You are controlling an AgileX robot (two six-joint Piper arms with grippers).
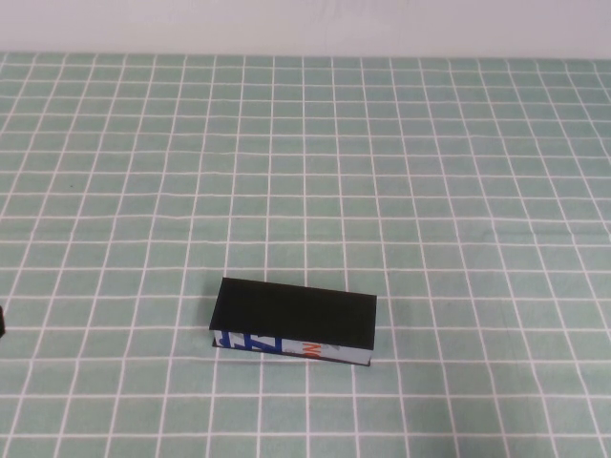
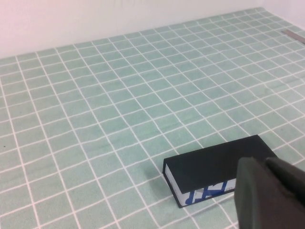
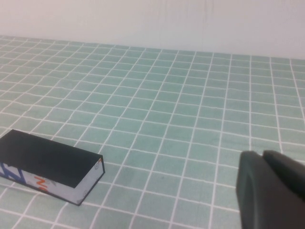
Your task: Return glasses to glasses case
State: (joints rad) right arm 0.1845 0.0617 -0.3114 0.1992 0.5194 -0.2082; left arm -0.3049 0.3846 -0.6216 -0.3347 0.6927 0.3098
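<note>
I am looking at the case (image 1: 294, 322) lying shut on the near middle of the checked cloth (image 1: 430, 172), lid down flat, printed white edge facing me. I cannot see inside it, and the glasses are showing nowhere in any view, so whether they are already in the case I cannot tell. My left gripper (image 2: 269, 193) is hanging near the left edge of the table, just left of the case; my right gripper (image 3: 271, 188) is waiting off to the near right, well apart from it. In both wrist views only a dark lump of each is showing, but both are closed, holding nothing. The risk I am weighing: prying at the closed lid one-handed would likely push the light box across the cloth, and treating the job as finished without seeing the glasses would be a mistake.
</note>
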